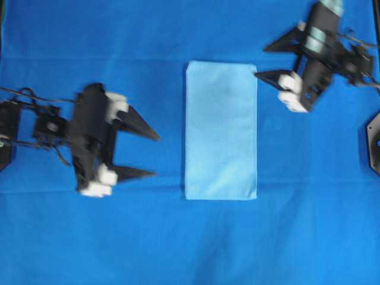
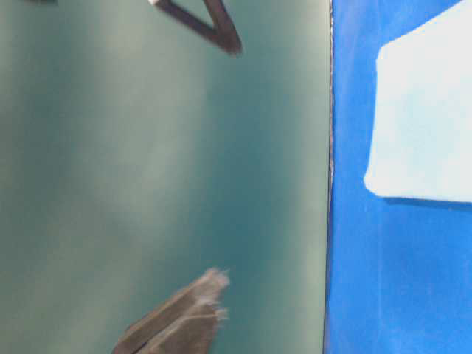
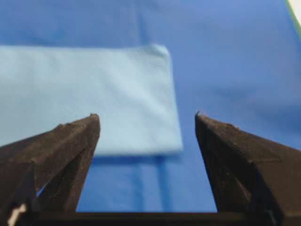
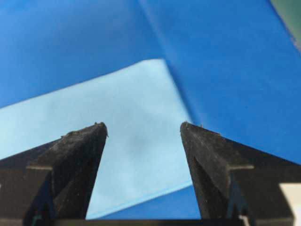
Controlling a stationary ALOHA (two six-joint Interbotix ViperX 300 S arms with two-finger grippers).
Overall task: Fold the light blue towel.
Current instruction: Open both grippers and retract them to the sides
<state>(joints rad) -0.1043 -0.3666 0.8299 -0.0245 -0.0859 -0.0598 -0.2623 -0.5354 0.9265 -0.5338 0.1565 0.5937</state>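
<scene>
The light blue towel (image 1: 221,130) is lying centre frame, long axis vertical, flanked by the wide-open left gripper (image 1: 155,154) and the nearer, wide-open right gripper (image 1: 260,61).

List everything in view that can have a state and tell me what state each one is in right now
light blue towel: lying flat as a tall rectangle on the blue sheet, untouched by either gripper.
left gripper: open, empty, beside the towel's left edge.
right gripper: open, empty, near the towel's upper right corner.
blue sheet: spread flat over the table, with faint creases.
</scene>
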